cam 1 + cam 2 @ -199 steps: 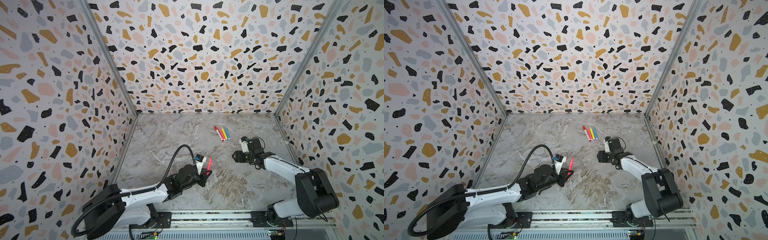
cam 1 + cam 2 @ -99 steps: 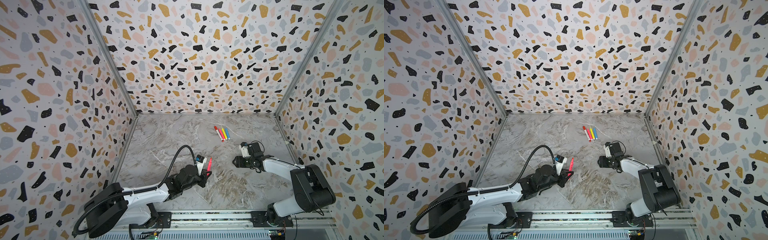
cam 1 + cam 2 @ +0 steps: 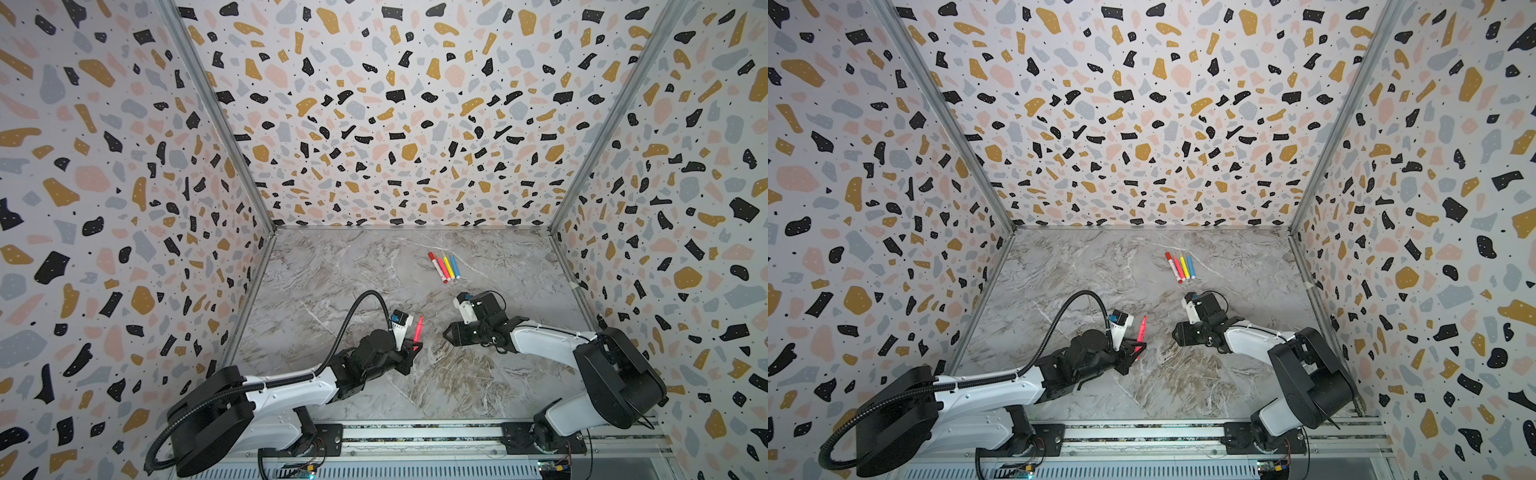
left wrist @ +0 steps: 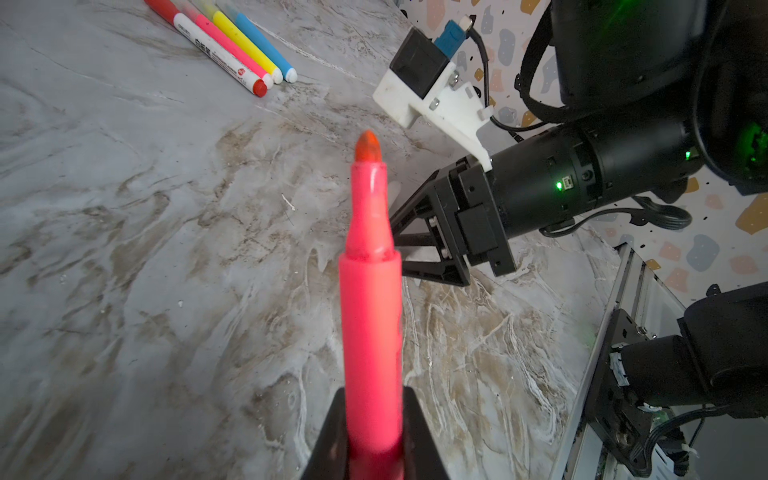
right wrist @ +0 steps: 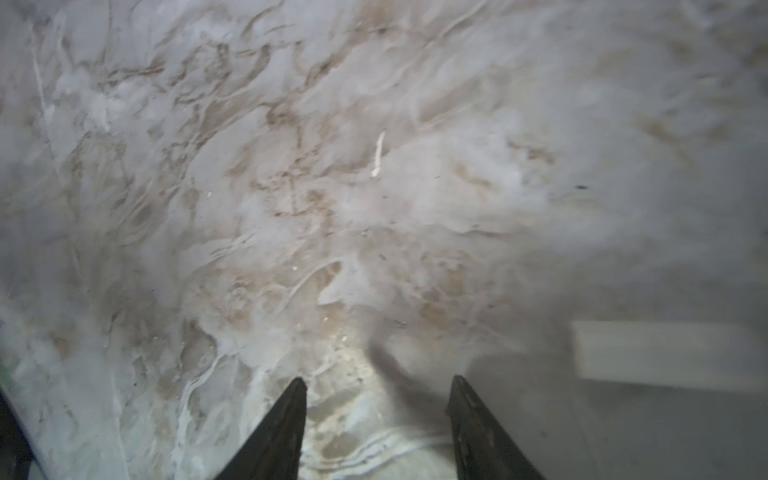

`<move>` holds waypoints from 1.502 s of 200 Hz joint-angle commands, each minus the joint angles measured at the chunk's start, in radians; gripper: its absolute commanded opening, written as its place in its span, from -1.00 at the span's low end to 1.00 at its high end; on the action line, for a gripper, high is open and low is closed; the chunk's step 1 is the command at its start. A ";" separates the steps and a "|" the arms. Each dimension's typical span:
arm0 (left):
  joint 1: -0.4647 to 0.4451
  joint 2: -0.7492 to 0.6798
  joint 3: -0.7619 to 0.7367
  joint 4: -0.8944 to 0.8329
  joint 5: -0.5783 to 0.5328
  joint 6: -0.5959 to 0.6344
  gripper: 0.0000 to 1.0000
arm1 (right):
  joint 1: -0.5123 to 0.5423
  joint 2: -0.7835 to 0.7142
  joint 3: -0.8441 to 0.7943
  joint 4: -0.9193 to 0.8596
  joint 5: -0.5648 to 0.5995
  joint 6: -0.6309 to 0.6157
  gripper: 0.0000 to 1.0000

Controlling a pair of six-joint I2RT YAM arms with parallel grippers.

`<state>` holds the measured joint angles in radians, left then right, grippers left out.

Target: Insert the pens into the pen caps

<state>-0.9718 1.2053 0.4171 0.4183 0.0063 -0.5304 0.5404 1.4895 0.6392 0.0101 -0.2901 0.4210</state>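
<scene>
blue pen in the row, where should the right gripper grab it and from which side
Grip the blue pen mid-barrel from straight above, jaws across it: it lies flat on the table at the row's outer edge, so one side is free. The yellow pen sits close against the other, so that finger of the right gripper likely has to wedge in.

Left arm (image 3: 291, 395) and right arm (image 3: 544, 338): white link shells, black joint housings. Left arm carries ribbed black cable conduit (image 3: 370, 293). Right wrist: white screw-fastened camera bracket (image 4: 432, 99), green indicator LED (image 4: 559, 185), black truss-shaped fingers (image 4: 436, 272).
</scene>
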 commanded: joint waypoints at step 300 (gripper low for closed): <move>-0.004 -0.061 -0.004 0.014 -0.029 0.020 -0.99 | -0.111 -0.047 0.017 -0.093 0.099 -0.062 0.13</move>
<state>-0.9718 1.1519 0.4175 0.3889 -0.0101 -0.5133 0.4183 1.4765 0.6571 -0.0750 -0.2173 0.3355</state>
